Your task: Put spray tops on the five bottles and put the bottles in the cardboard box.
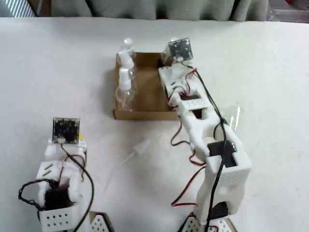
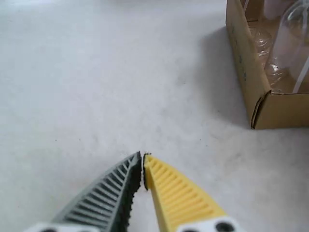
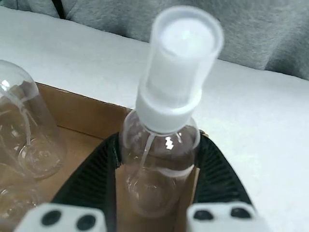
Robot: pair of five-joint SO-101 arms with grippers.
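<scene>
My right gripper (image 3: 159, 151) is shut on a clear bottle (image 3: 161, 145) with a white spray top, upright over the far right corner of the cardboard box (image 1: 145, 115). In the high view that arm (image 1: 193, 116) stretches to the box. Three capped clear bottles (image 1: 124, 87) (image 1: 127, 53) stand along the box's left wall; the right wrist view has one of them (image 3: 24, 125) beside the held bottle. A loose spray top (image 1: 139, 147) lies on the table in front of the box. My left gripper (image 2: 143, 157) is shut and empty, low over bare table at the front left.
The white table runs wide around the box. The box's near corner (image 2: 258, 108) is off to the side of my left gripper. A thin clear item (image 1: 235, 118) lies right of the right arm. Grey cloth hangs behind the table's far edge (image 3: 251, 29).
</scene>
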